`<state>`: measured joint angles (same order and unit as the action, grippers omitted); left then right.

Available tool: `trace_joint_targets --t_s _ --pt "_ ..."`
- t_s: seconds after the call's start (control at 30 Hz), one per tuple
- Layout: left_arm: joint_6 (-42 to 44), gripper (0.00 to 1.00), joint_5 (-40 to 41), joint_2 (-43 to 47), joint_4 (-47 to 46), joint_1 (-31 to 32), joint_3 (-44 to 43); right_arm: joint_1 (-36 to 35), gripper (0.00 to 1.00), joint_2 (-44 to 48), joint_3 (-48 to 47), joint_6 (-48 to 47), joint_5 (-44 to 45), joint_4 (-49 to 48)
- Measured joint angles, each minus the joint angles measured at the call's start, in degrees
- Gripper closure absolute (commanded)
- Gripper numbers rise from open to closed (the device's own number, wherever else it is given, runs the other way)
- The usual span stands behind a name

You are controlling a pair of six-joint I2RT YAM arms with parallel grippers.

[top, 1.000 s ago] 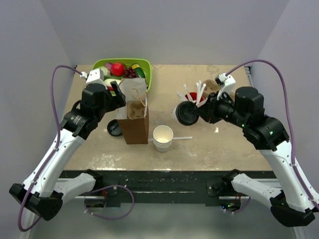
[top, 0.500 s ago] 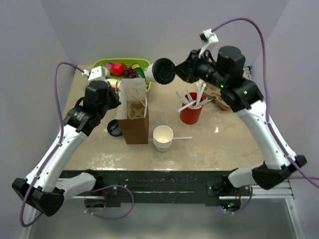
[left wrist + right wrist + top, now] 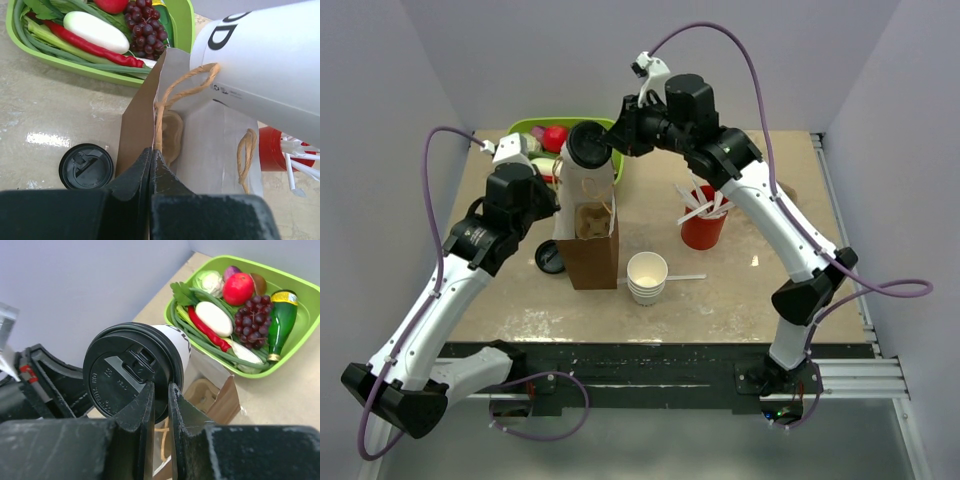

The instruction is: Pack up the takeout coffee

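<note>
You have the takeout coffee (image 3: 588,146) above the bag (image 3: 592,256), the tray (image 3: 182,25) behind it, the loose lid (image 3: 550,259) left (just beside) and the cup stack (image 3: 647,272) right.

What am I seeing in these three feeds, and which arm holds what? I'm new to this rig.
Two robot arms are bolted at the near edge of the table. The wide picture comes from a fixed camera above and behind them; the other two come from a camera on each wrist, looking along that arm's own tool. The left tool is shut on the rim of the brown paper bag, which stands open. The right tool pinches the takeout coffee by its black lid, on its side just above the bag. Also on the table: a green tray of produce, a stack of lidless cups, a loose black lid and a red cup of white sticks.
</note>
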<state>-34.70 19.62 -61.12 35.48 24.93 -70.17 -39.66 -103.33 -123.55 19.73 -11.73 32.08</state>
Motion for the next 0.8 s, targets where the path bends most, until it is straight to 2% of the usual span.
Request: trace_joint_targets --t_s 0.03,0.13,0.23,0.33,0.47,0.6,0.73,0.8 --pt "0.00 1.00 0.04 0.00 0.00 -0.04 0.00 -0.15 1.00 -0.35 -0.35 -0.33 0.63 0.72" --pt "0.00 0.86 0.02 0.00 0.04 -0.07 0.00 -0.33 1.00 -0.79 -0.96 -0.94 2.23 2.84" --pt "0.28 0.59 -0.15 0.00 0.07 -0.07 0.00 -0.28 1.00 -1.66 -2.56 -1.99 3.26 5.40" --pt "0.70 0.46 -0.37 0.00 0.02 -0.07 0.00 -0.33 1.00 -3.28 -5.03 -3.23 3.30 8.20" --pt "0.90 0.40 -0.96 -0.48 -0.15 -0.07 0.00 -0.83 1.00 -5.95 -7.45 -5.31 3.30 11.10" --pt "0.96 0.41 -1.42 -1.25 -0.09 -0.13 0.00 -1.20 1.00 -8.83 -10.21 -7.30 3.28 13.46" --pt "1.03 0.55 -2.93 -1.29 -0.13 -0.17 0.79 -1.42 1.00 -10.95 -11.80 -10.14 2.45 15.04" --pt "1.18 0.58 -3.45 -1.29 -0.20 -0.17 1.62 -1.57 1.00 -12.02 -13.11 -12.13 1.33 16.09"
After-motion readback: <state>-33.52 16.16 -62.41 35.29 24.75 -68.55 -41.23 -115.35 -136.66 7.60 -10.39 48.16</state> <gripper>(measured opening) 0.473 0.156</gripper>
